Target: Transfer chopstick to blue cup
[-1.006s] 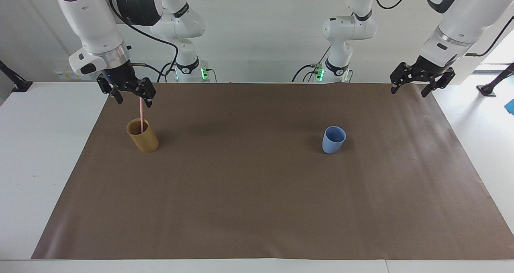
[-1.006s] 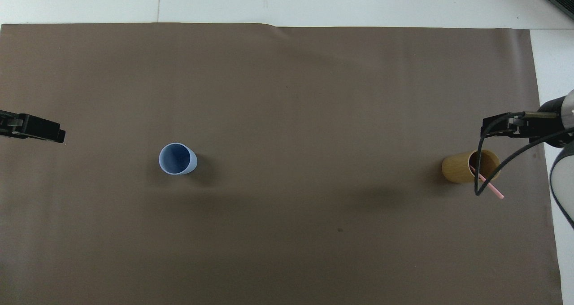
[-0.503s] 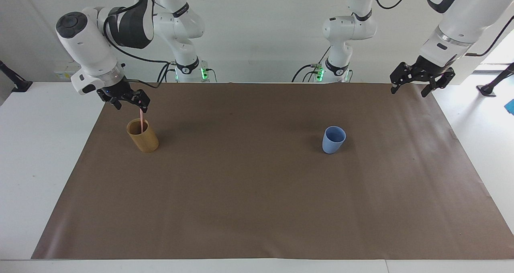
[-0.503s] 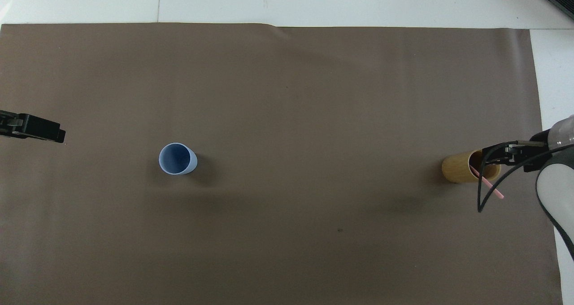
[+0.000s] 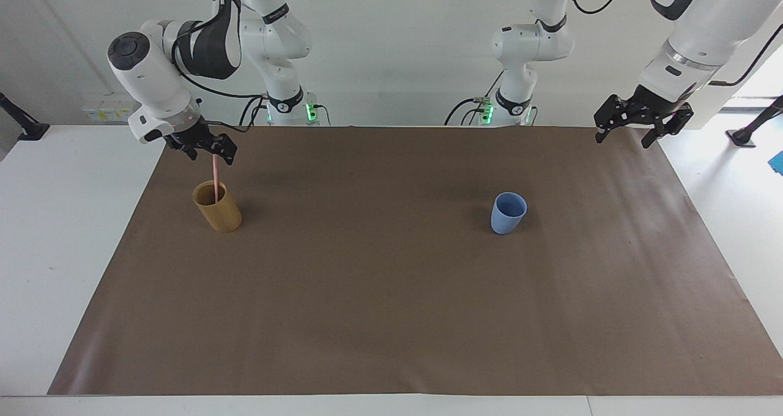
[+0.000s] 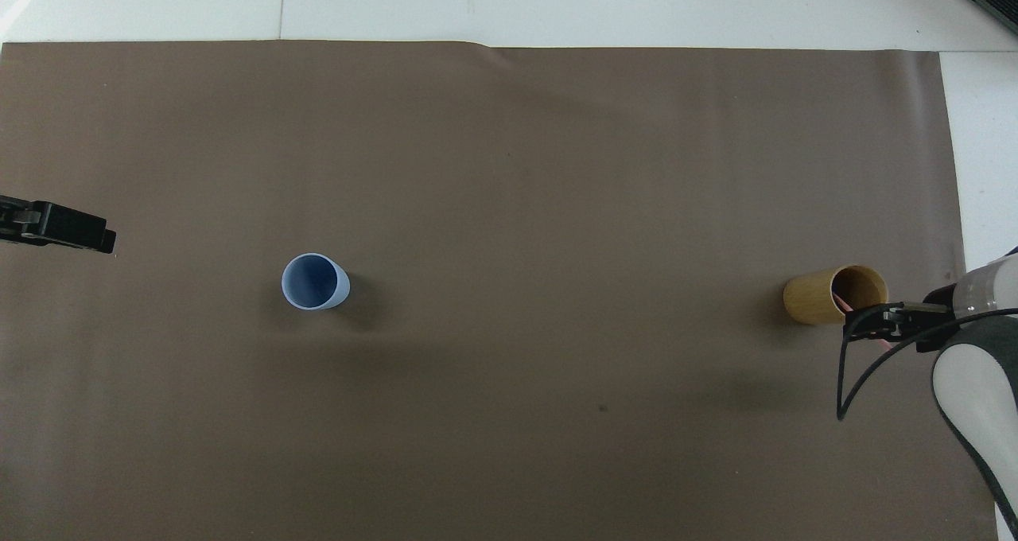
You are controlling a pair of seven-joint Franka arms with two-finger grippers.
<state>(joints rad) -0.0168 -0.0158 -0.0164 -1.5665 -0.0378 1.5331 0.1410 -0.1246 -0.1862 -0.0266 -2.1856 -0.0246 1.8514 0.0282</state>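
Observation:
The pale-pink chopstick point(image 5: 216, 180) stands nearly upright in a tan cylindrical cup point(image 5: 218, 208) at the right arm's end of the mat; in the overhead view only a bit of the chopstick point(image 6: 841, 301) shows inside the tan cup point(image 6: 819, 298). My right gripper point(image 5: 210, 155) hangs tilted at the stick's top end, open, its fingers on either side of the tip. The blue cup point(image 5: 508, 213) stands upright and empty toward the left arm's end, also seen as the blue cup point(image 6: 315, 282) from above. My left gripper point(image 5: 624, 136) waits open in the air over the middle of the mat's left-arm end.
A brown mat point(image 5: 391, 318) covers most of the white table point(image 5: 55, 232). A black cable point(image 6: 845, 382) loops down from the right wrist beside the tan cup. The left gripper point(image 6: 87, 239) shows only its tip at the overhead view's edge.
The right arm has swung and tilted its wrist, carrying the open gripper toward the robots' side of the tan cup, level with the chopstick's top. The left arm has not moved.

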